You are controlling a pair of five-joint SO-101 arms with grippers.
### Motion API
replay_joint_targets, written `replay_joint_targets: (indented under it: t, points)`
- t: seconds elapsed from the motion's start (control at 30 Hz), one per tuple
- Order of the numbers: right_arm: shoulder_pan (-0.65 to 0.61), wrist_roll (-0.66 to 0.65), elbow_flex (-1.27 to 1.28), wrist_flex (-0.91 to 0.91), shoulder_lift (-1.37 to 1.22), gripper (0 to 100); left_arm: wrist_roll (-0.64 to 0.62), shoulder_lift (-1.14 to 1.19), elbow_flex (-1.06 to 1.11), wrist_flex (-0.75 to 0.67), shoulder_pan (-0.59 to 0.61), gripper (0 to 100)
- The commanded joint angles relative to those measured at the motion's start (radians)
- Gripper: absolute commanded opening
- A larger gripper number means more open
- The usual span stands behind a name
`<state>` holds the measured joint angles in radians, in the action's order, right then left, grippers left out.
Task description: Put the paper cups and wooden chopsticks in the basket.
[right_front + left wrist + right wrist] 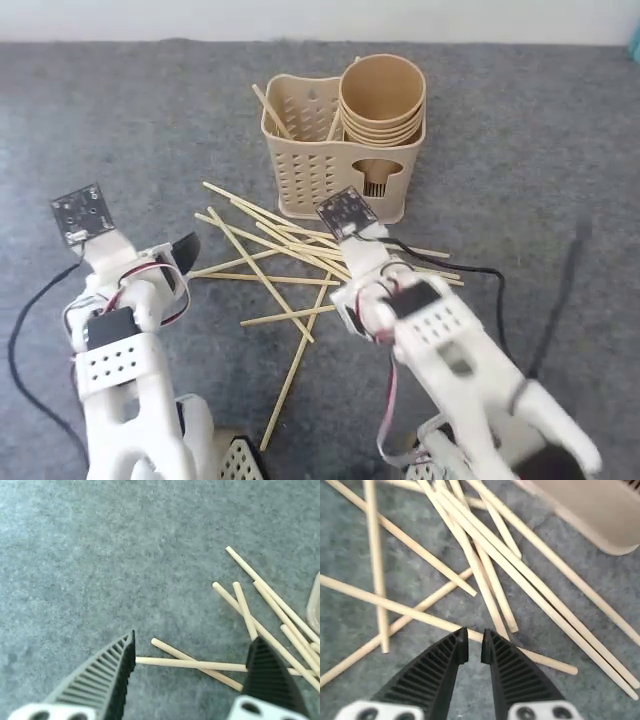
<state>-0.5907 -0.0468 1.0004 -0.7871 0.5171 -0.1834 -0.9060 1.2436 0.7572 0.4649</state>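
A beige slotted basket (pixel 300 165) stands at the back middle of the grey carpet. A stack of paper cups (pixel 382 95) sits in one of its compartments, and a few wooden chopsticks (pixel 272 110) lean in the other. Several more chopsticks (pixel 262 268) lie crossed on the carpet in front of it. My left gripper (pixel 196 647) is open just above the carpet, with the ends of two chopsticks (pixel 190 664) between its fingers. My right gripper (pixel 474 641) is nearly closed, its tips over one long chopstick (pixel 385 602) in the pile. The basket's corner (pixel 600 510) lies just beyond.
Grey carpet covers the whole table, with bare room to the left and right of the basket. A black cable (pixel 470 270) trails beside the right arm, and another (pixel 25 330) curls by the left arm's base.
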Motion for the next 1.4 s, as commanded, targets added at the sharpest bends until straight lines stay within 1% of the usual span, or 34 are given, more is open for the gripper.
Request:
replay_joint_targets:
  t: [0.0,0.17,0.3,0.4,0.47,0.57,0.67,0.73,0.8,0.83,0.9,0.97,1.23,1.37]
  points:
    - [0.045,-0.066,-0.130,0.051,-0.205,7.0,0.009,-0.015,-0.008,-0.025,0.005,34]
    - [0.074,-0.109,-0.201,0.054,-0.326,7.0,0.011,-0.015,-0.008,-0.026,0.005,34]
    - [0.079,-0.110,-0.216,0.061,-0.341,7.0,0.011,-0.014,-0.008,-0.032,0.005,34]
    - [0.081,-0.112,-0.218,0.061,-0.338,7.0,0.011,-0.014,0.015,-0.081,0.005,34]
    - [0.076,-0.112,-0.222,0.042,-0.329,7.0,0.015,-0.014,0.024,-0.104,0.003,34]
    - [0.045,-0.117,-0.253,-0.054,-0.263,7.0,0.034,-0.014,0.025,-0.110,0.000,34]
    - [0.018,-0.218,-0.275,-0.117,-0.180,8.3,0.035,-0.014,0.025,-0.110,0.000,34]
    - [0.010,-0.272,-0.275,-0.143,-0.153,12.8,0.035,-0.014,0.025,-0.110,0.000,34]
    - [-0.001,-0.325,-0.275,-0.182,-0.160,16.4,0.035,-0.014,0.025,-0.112,0.000,34]
    - [-0.010,-0.373,-0.273,-0.202,-0.173,17.3,0.035,-0.014,0.025,-0.112,0.000,34]
    - [-0.028,-0.463,-0.269,-0.236,-0.206,17.3,0.035,-0.014,0.025,-0.112,0.000,34]
    - [-0.050,-0.525,-0.269,-0.254,-0.237,17.3,0.037,-0.014,0.025,-0.112,0.000,34]
    - [-0.193,-0.569,-0.272,-0.216,-0.286,17.7,0.037,-0.014,0.045,-0.158,0.000,34]
    - [-0.191,-0.571,-0.270,-0.168,-0.288,17.7,0.037,-0.014,0.047,-0.160,0.000,34]
